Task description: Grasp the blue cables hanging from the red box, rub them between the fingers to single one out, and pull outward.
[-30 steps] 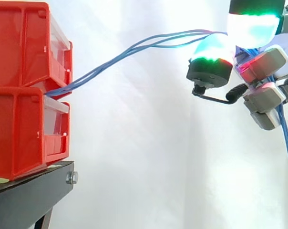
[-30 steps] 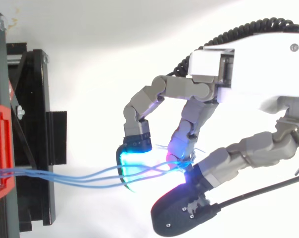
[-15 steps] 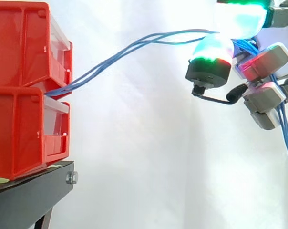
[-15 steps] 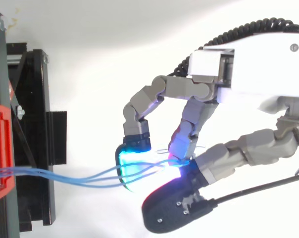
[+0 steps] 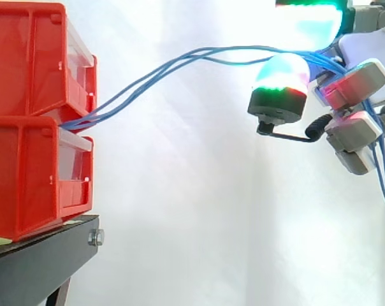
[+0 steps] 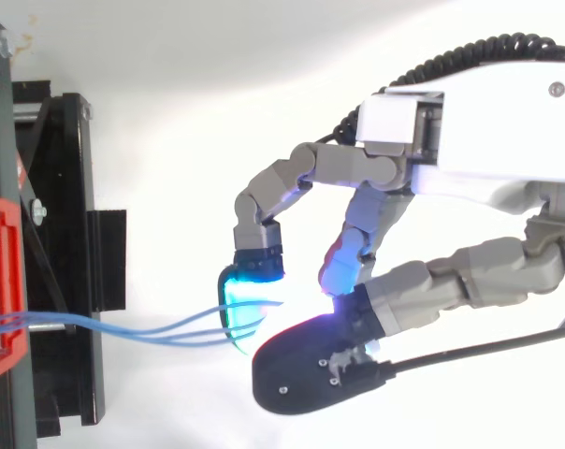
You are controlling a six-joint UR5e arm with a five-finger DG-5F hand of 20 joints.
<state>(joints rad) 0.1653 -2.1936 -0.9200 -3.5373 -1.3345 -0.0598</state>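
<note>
thumb [image 6: 311,376] slid forward | fingers [image 6: 253,288] pinch blue cables [image 6: 123,328] | black stand [image 5: 39,268], white curtain [image 5: 192,191]

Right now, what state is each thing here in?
Hand: shut on cables.
Cables: pinched in the hand, strung in a slack arc to the bins.
Upper bin: stacked on lower bin, cables emerging at its base.
Lower bin: upright on stand.
Stand: bearing both bins.

Blue cables [image 5: 116,101] arch up rightward from the red box [image 5: 27,64].
</note>
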